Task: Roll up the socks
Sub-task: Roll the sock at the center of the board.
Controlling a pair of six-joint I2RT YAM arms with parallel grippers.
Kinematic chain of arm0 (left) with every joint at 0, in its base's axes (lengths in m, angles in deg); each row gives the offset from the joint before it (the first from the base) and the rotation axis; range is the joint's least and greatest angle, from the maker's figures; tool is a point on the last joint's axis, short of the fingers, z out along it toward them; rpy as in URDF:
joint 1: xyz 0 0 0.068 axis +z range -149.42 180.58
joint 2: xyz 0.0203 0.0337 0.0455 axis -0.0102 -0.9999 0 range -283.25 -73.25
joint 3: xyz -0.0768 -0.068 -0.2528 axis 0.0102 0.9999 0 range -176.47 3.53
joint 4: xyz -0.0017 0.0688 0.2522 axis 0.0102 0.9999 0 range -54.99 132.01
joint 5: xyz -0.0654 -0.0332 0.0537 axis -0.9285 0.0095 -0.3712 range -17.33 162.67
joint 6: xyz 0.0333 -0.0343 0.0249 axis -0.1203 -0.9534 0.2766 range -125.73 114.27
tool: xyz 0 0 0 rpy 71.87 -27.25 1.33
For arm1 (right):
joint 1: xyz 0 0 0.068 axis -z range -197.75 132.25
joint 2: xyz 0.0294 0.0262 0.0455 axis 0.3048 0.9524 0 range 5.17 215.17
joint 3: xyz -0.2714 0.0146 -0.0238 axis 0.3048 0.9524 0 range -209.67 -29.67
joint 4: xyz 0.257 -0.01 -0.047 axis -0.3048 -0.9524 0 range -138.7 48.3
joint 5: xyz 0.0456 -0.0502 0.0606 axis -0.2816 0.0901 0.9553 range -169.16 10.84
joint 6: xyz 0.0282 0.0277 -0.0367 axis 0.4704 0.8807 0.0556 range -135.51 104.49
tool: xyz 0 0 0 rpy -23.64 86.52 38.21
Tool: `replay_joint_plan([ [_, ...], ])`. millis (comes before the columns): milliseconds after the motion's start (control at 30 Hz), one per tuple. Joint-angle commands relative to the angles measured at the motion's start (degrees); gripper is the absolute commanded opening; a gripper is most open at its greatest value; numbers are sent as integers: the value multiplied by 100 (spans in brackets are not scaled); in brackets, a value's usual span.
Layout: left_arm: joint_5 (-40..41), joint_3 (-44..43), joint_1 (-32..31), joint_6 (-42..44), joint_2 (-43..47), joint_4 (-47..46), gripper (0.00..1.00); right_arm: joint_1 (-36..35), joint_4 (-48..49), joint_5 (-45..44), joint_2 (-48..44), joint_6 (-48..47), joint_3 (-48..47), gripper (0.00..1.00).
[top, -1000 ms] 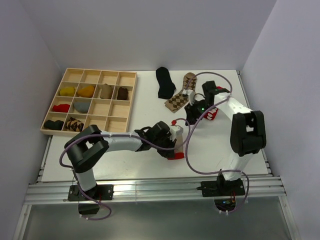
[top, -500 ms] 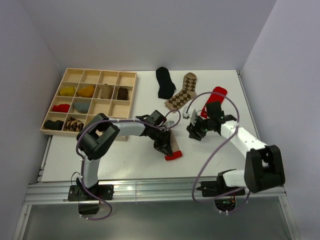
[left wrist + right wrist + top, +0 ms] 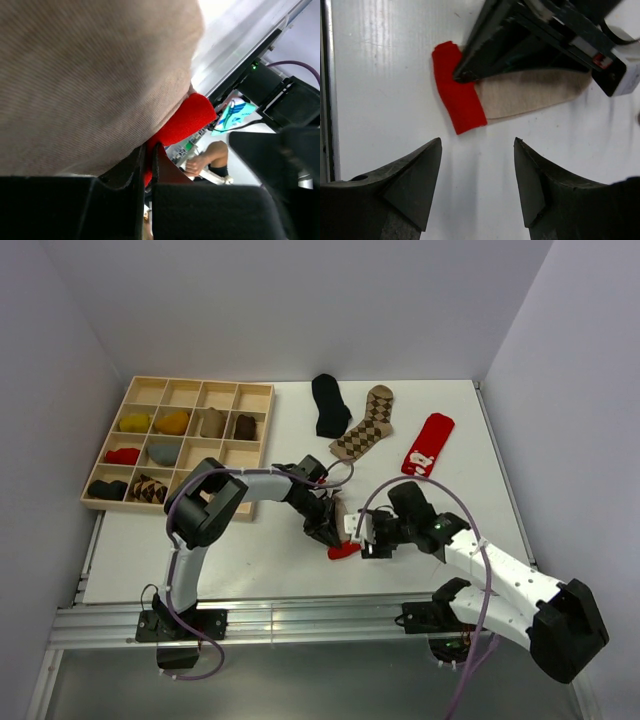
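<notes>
Ahead of your right gripper [image 3: 477,145]: tan sock [image 3: 530,97], fine-ribbed matt knit. Beneath it the table [image 3: 385,75], smooth, glossy white. Gripper fingers [image 3: 412,175]: matt dark plastic.

Tray [image 3: 267,430] lies left; 3 socks [image 3: 365,425] behind; front sock [image 3: 343,551] apparently in left end effector [image 3: 327,537].

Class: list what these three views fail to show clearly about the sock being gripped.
- Right wrist view: the left gripper covers the upper edge of the tan sock.
- Top view: that gripper hides part of the sock's tan body.
- Left wrist view: blurred tan fabric at the lens blocks the table.
- Top view: tray bundles too small to identify.
</notes>
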State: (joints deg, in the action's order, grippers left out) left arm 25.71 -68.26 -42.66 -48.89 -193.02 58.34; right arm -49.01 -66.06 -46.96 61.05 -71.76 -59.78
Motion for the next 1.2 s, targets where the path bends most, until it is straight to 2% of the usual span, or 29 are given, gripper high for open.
replay_joint_plan([
  [0, 214, -89, 149, 185, -205, 250, 0, -546, 404, -458, -252, -45, 277, 67],
  [200, 284, -336, 229, 554, -398, 629, 0, -1626, 1485, -1427, -192, -53, 875, 67],
  [300, 293, -414, 290, 703, -451, 777, 0, -1891, 2118, -1857, 1, -70, 1094, 66],
  [467, 240, -520, 316, 870, -557, 919, 0, -2138, 3206, -2534, 283, -185, 1393, 65],
  [633, 170, -591, 325, 1090, -679, 1103, 0, -2270, 3780, -2834, 634, -395, 1604, 64],
  [733, 47, -608, 317, 1213, -732, 1164, 0, -2314, 4219, -3027, 907, -518, 1744, 58],
  [767, 55, -626, 325, 1239, -759, 1182, 0, -2349, 4325, -3062, 968, -545, 1745, 52],
  [833, 73, -608, 325, 1283, -741, 1156, 1, -2384, 4221, -3080, 1144, -510, 1641, 42],
  [867, 73, -573, 325, 1266, -724, 1095, 2, -2419, 4046, -3071, 1188, -449, 1588, 31],
  [900, 90, -556, 334, 1188, -680, 1034, 4, -2419, 3931, -3019, 1232, -405, 1535, 24],
  [933, 99, -503, 334, 1126, -541, 929, 13, -2411, 3808, -2923, 1250, -352, 1439, 19],
  [1033, 161, -73, 387, 582, 11, 165, 25, -2358, 3106, -2475, 1145, -141, 1210, 15],
  [1100, 169, 296, 440, 135, 312, -527, 27, -2201, 2482, -2115, 1022, 0, 1034, 14],
  [1133, 231, 419, 448, -16, 609, -740, 30, -2130, 2167, -1696, 1013, 52, 772, 14],
  [1167, 336, 655, 457, -174, 760, -934, 32, -2025, 1554, -1413, 1004, 87, 604, 14],
])
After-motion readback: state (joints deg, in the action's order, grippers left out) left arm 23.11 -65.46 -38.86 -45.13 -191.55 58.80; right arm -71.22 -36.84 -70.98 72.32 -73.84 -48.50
